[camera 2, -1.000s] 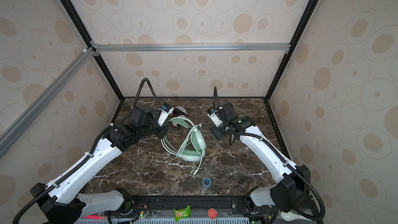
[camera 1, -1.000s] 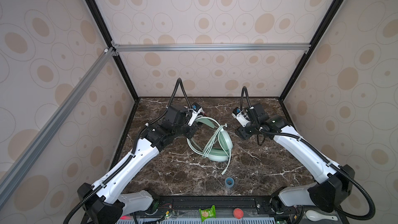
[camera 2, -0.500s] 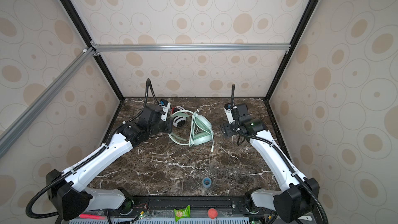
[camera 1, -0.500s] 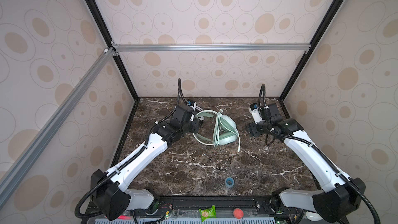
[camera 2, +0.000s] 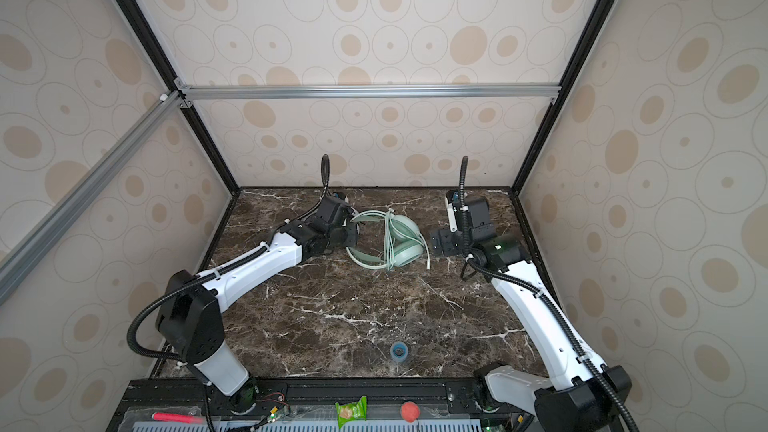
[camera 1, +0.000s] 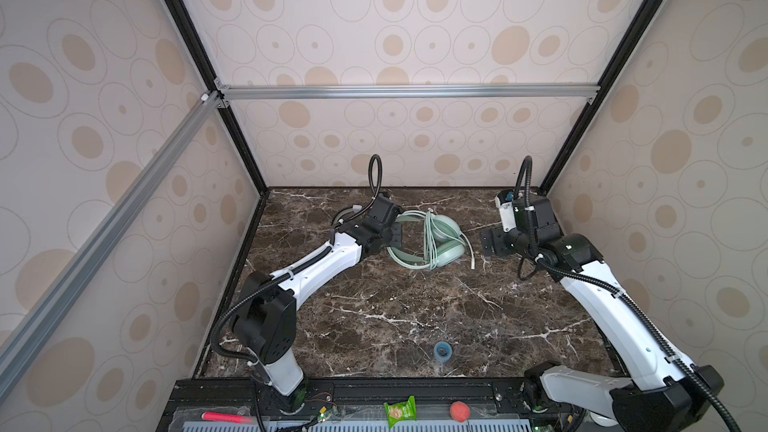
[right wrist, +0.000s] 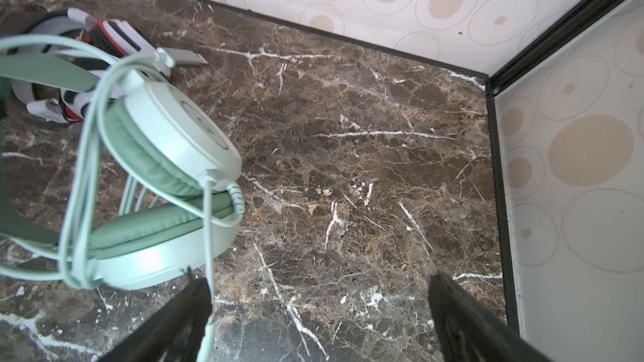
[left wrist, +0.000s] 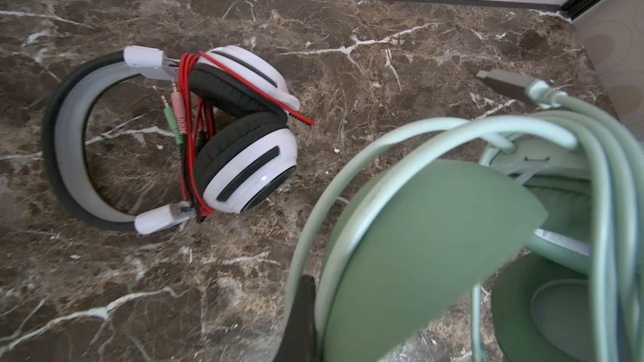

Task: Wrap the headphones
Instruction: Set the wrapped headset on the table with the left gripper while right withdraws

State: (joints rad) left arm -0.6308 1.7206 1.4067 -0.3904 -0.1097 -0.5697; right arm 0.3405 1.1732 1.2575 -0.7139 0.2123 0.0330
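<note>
Headphones in mint green (camera 1: 446,243) are held above the dark marble worktop (camera 1: 415,317) near the back wall, between the two arms. Their pale green cable (camera 1: 430,238) is looped several times across the frame beside the ear cups. The headband's arc points toward the left gripper (camera 1: 394,235), which is pressed together on the band. The ear cups face the right gripper (right wrist: 315,283), whose jaws are spread wide and hold nothing. A loose cable tail (camera 1: 471,255) trails off the cups and lies just beside the right gripper, so the right arm looks nearer to take it. White-and-black headphones (left wrist: 244,141), with a red cable (left wrist: 190,106) wound round them, lie behind the left arm.
</note>
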